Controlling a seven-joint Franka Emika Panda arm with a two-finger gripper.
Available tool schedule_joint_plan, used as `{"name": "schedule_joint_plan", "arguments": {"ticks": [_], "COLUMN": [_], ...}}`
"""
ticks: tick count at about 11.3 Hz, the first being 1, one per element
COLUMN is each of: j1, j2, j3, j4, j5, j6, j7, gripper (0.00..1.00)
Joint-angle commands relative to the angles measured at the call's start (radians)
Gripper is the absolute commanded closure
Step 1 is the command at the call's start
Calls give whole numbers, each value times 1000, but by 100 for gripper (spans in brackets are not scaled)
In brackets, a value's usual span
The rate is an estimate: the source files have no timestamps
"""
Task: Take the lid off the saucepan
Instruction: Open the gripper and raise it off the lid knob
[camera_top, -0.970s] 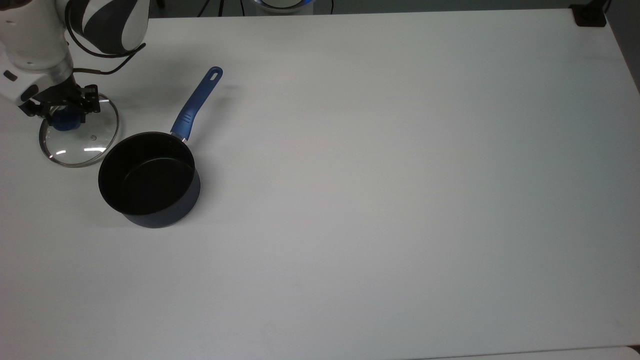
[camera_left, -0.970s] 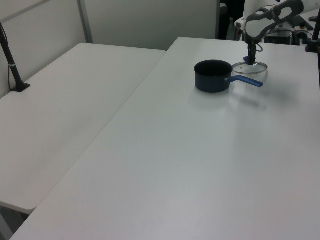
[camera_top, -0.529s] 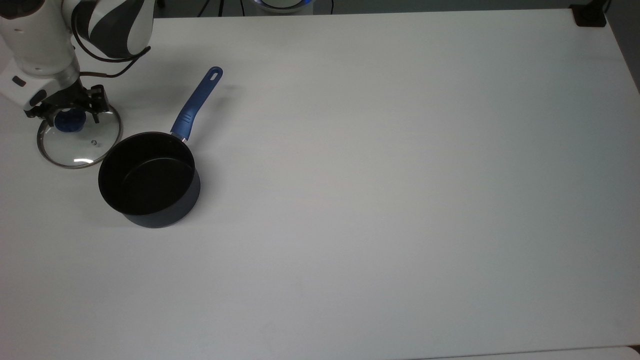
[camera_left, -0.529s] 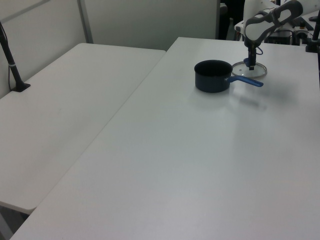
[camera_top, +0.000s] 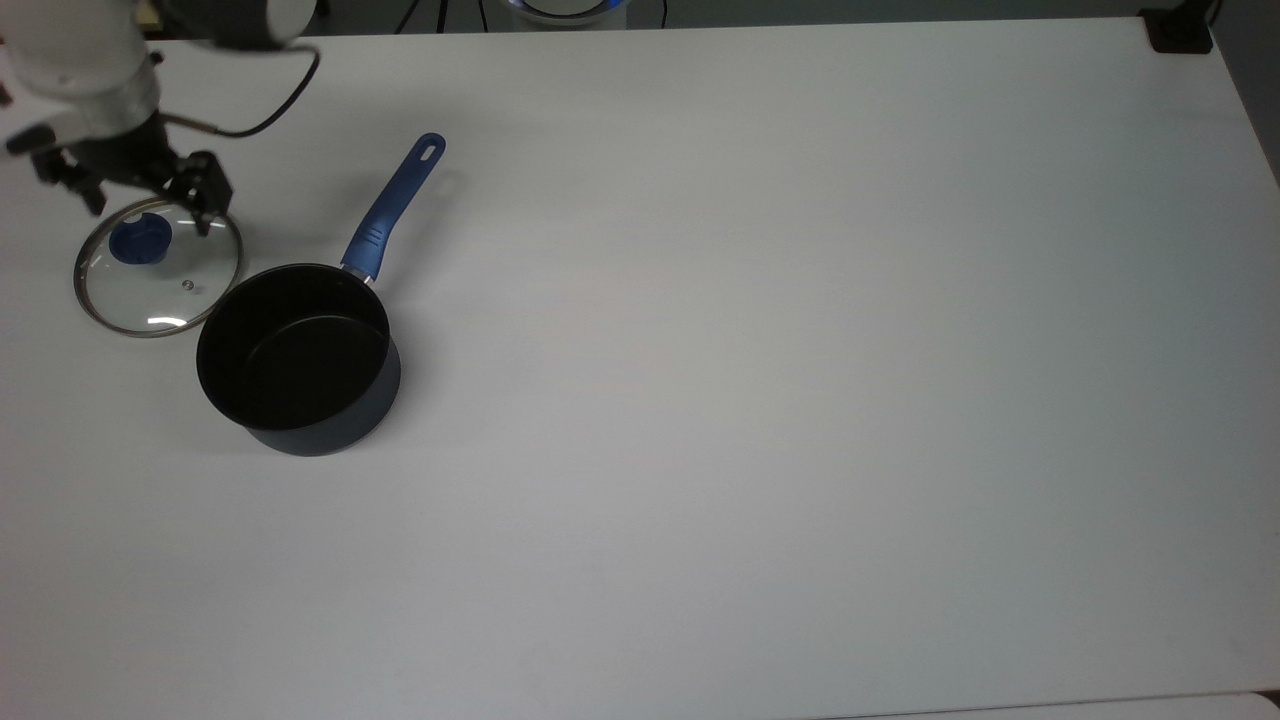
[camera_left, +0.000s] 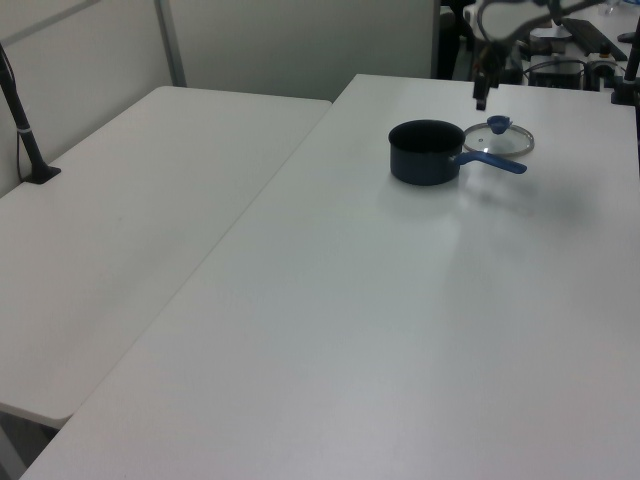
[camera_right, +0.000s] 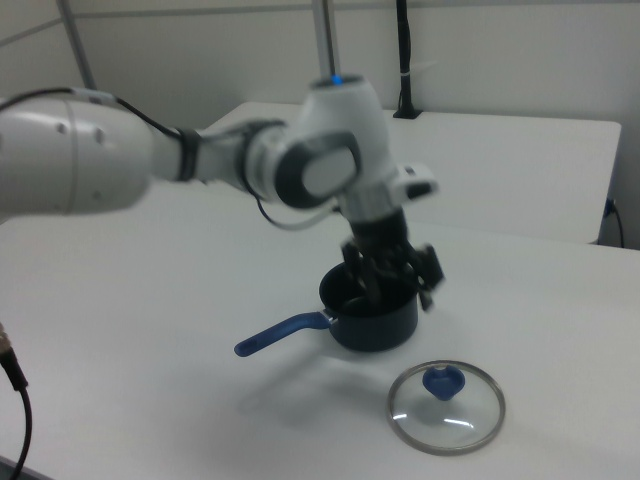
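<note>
On the white table (camera_top: 760, 380), largest of everything in the top view, the objects sit toward ten o'clock from its centre. Next in size comes the arm (camera_right: 180, 160), a white and grey body that crosses the right view from nine o'clock toward the middle. The saucepan (camera_top: 298, 357) stands upright and uncovered, its black inside open to the top view, with its long blue handle (camera_top: 393, 207) pointing toward one o'clock. In the left view the saucepan (camera_left: 425, 152) lies near one o'clock of the frame; in the right view the saucepan (camera_right: 371, 308) sits just below centre, partly behind the claw. The lid (camera_top: 158, 267) lies flat on the table at ten o'clock of the pot, its rim just beside the pot's rim, blue knob (camera_top: 139, 241) up; the lid (camera_right: 446, 407) shows at five o'clock of the pot in the right view, and the lid (camera_left: 499, 139) at three o'clock of it in the left view. The gripper (camera_top: 130, 190) hangs above the lid's twelve o'clock edge, fingers spread apart and holding nothing, clear of the knob.
</note>
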Motion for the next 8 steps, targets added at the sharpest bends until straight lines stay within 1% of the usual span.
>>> {"name": "schedule_joint_plan", "arguments": {"ticks": [1, 2, 4, 6, 8], "j1": [50, 57, 132, 184, 200], "j2": [-127, -169, -236, -278, -293], "j3": [78, 106, 111, 111, 112], "j4": [13, 13, 12, 11, 11], "j5": [9, 9, 9, 10, 26], "j6": [-174, -220, -340, -366, -366], "j7": [162, 194, 216, 280, 276], "gripper": [0, 0, 0, 0, 0]}}
